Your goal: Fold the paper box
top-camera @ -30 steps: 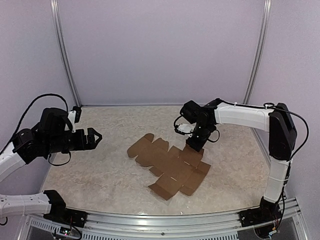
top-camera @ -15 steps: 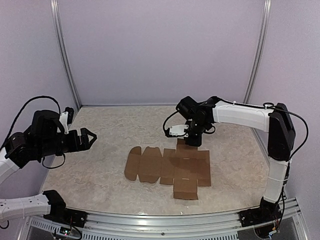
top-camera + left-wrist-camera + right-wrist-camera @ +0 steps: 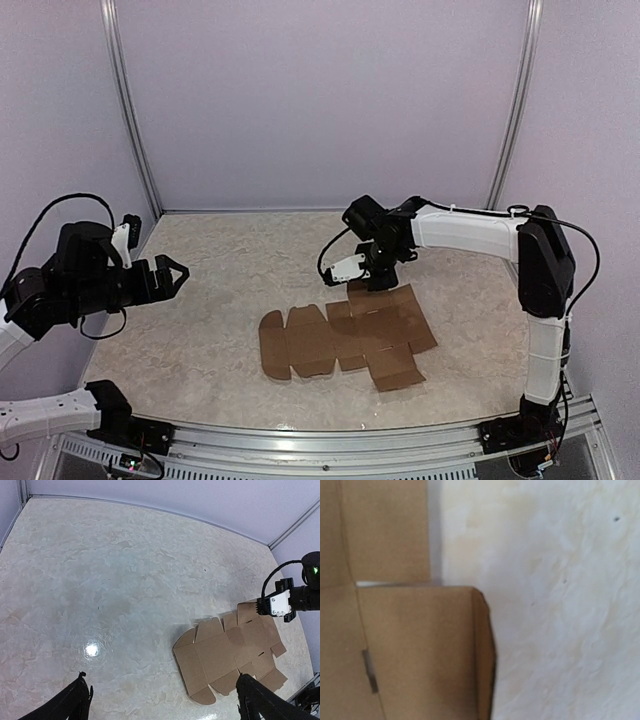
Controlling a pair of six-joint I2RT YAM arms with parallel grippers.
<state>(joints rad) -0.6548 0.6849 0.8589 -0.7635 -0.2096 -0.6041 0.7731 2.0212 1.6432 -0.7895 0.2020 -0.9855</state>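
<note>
- Top view: spun round since a second back, paper box (image 3: 345,338) flat on the table (image 3: 230,250); right gripper (image 3: 368,282) closed at its far flap, actual pinch unclear; left gripper (image 3: 174,272) spread wide, well off left.
- Left wrist: looks light, thin, bendy at creases.
- Right wrist: worth grabbing a flap edge, gently.

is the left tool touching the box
No, the left tool hangs open well to the left of the flat box, with a wide gap between them.
</note>
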